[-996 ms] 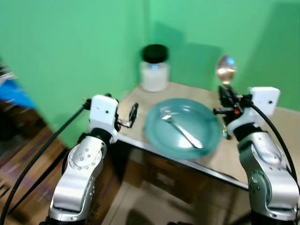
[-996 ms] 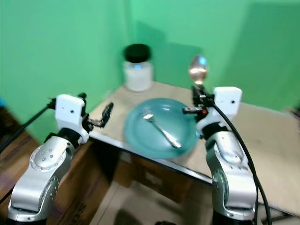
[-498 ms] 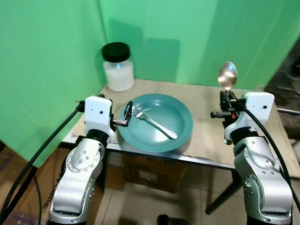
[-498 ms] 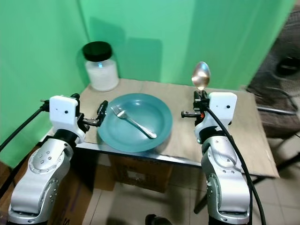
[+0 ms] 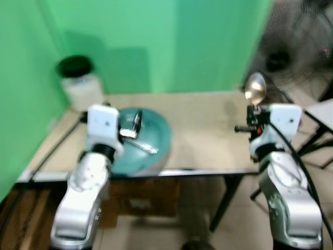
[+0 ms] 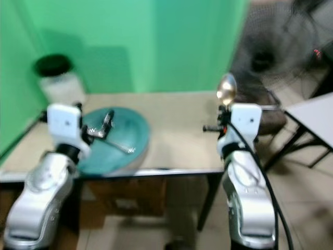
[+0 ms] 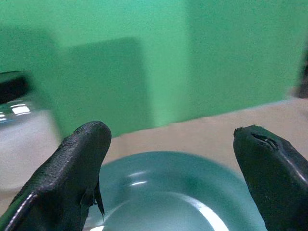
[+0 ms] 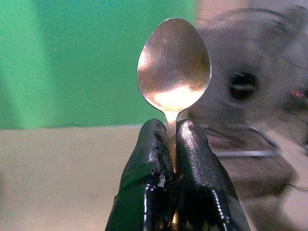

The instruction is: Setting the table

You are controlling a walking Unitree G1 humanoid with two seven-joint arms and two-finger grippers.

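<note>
A teal plate (image 5: 156,136) lies on the left part of the tan table (image 5: 208,130), with a silver fork (image 5: 145,148) in it. My left gripper (image 5: 136,124) hovers open well above the plate, which also lies under its fingers (image 7: 82,163) in the left wrist view, plate (image 7: 163,192). My right gripper (image 5: 253,110) is raised over the table's right end, shut on the handle of a silver spoon (image 5: 255,87) that stands upright, bowl on top; in the right wrist view the spoon (image 8: 173,62) rises from between the fingertips (image 8: 192,144).
A white jar (image 5: 79,86) with a black lid stands at the table's back left corner by the green wall. A dark fan (image 5: 291,57) and a white table (image 5: 323,112) are off to the right. Cardboard boxes (image 5: 130,200) sit under the table.
The camera has swung right, so plate and jar sit further left in view and a fan appears. My left gripper now hangs over the plate instead of beside its rim. The spoon stays held upright.
</note>
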